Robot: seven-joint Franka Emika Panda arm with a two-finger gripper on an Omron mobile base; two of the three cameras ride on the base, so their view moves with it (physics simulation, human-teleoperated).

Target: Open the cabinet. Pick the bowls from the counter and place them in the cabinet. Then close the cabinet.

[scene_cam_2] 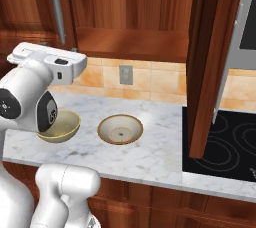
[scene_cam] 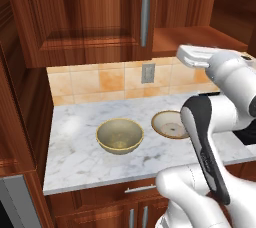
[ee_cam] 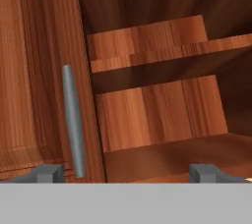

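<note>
Gripper (ee_cam: 127,173) wide open, empty, facing cabinet (ee_cam: 147,115); shallower bowl (scene_cam: 169,124) half hidden.

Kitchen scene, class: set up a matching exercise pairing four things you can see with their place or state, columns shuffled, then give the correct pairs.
Column 1:
1. deep bowl
2. shallow bowl
3. right cabinet door
4. left cabinet door

Column 2:
A. swung open, edge toward the room
B. shut, with a vertical silver handle
C. on the counter, nearer the closed door's side
D. on the counter, nearer the stovetop

Pairs: 1-C, 2-D, 3-A, 4-B
</note>
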